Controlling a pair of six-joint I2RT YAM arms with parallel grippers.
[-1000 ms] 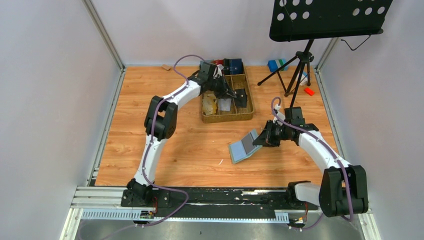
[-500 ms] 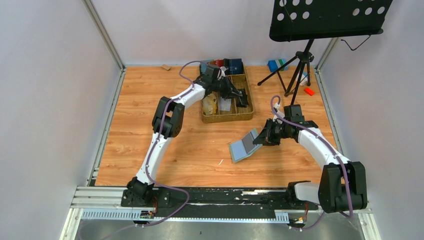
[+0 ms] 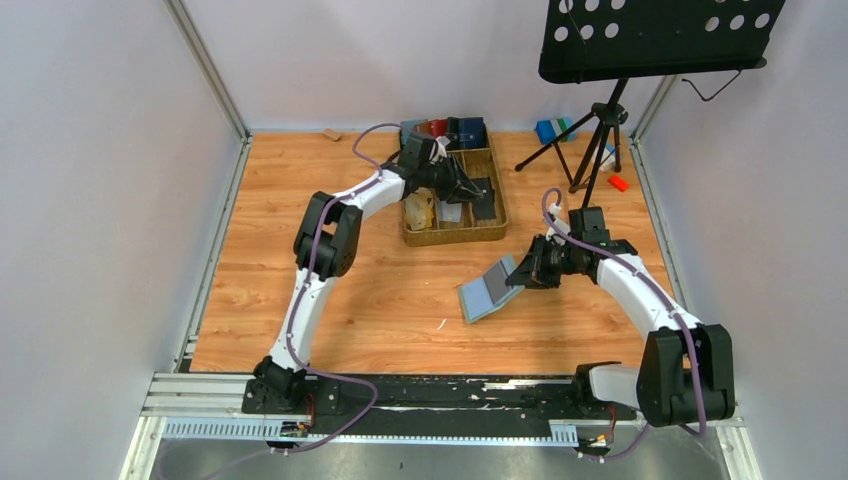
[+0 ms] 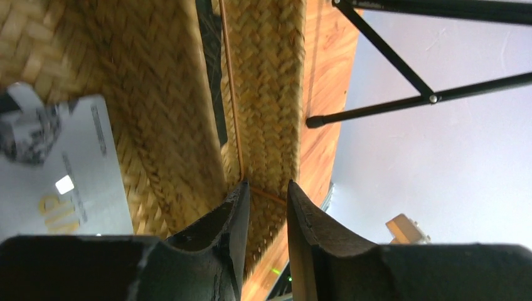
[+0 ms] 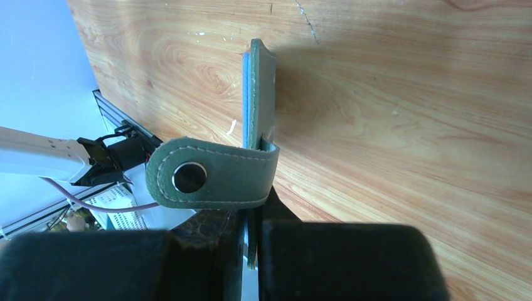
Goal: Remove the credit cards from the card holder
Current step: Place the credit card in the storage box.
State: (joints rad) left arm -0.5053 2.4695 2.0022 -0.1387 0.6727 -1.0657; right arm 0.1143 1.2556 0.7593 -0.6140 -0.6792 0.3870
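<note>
1. Top external view: your left arm reaches to the far middle of the wooden table (image 3: 380, 290), with the left gripper (image 3: 470, 190) low over the woven basket (image 3: 452, 238).
2. One dark card (image 3: 484, 200) lies in the basket's right compartment, just beside that gripper. A white card (image 3: 450, 210) and a tan paper wad (image 3: 420, 210) lie in the compartments to its left.
3. A row of wallets (image 3: 450, 128) stands at the basket's far end.
4. On the left wrist view, the left gripper (image 4: 266, 200) has its fingers (image 4: 235, 216) a narrow gap apart with nothing between them, so it is released. Its tips sit at the basket's woven wall (image 4: 270, 94), and the white card (image 4: 56, 182) rests on the basket floor to the left.
5. The legs of the music stand (image 4: 401, 69) cross the upper right of that view.
6. Your right gripper (image 3: 520, 275) is clenched on the card holder (image 3: 485, 292), right of the table's centre. The holder is spread open with its near-left edge down by the wood and its far-right edge in the jaws.
7. A grey card (image 3: 497, 286) sits on the holder's open upper face.
8. From the right wrist, the right gripper (image 5: 251, 219) pinches the card holder (image 5: 260, 94) edge-on. Its snap tab (image 5: 213, 182) is folded across in front of the fingers.
</note>
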